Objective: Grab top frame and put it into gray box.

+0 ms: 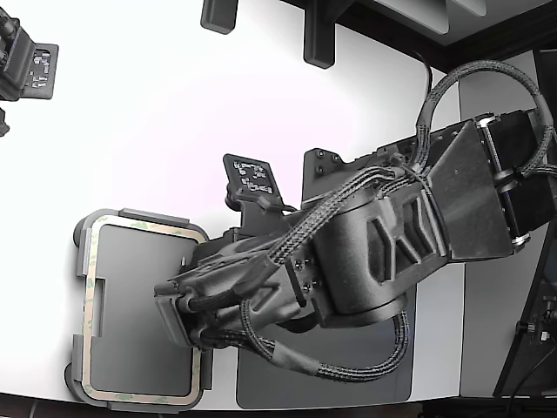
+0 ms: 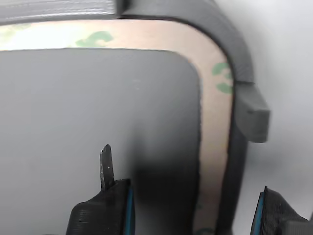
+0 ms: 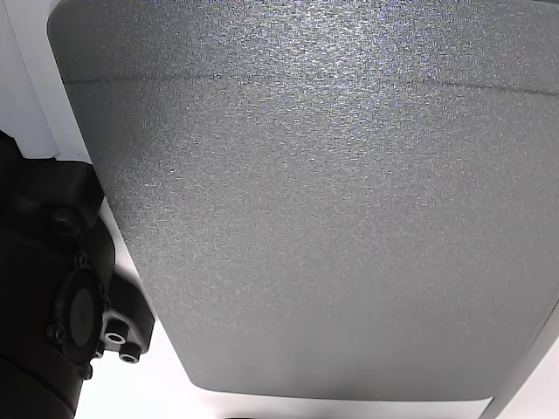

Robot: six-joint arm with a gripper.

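The top frame [image 1: 144,226] is a thin beige strip with faint green marks. It lies flat along the rim of the gray box [image 1: 130,305], a shallow tray with edge tabs at the exterior view's lower left. My gripper [image 1: 177,315] hangs over the tray's side nearest the arm, mostly hidden by the wrist. In the wrist view the gripper [image 2: 190,196] is open. One finger [image 2: 115,200] is over the tray floor and the other finger [image 2: 274,213] is outside the wall, so the jaws straddle the frame [image 2: 215,137] near a rounded corner. Nothing is held.
A dark gray flat mat [image 1: 348,379] lies under the arm; it fills the other view [image 3: 332,218]. My small black wrist camera sits behind the tray. Black fixtures [image 1: 26,65] stand at the far corner. The table's front edge runs just below the tray.
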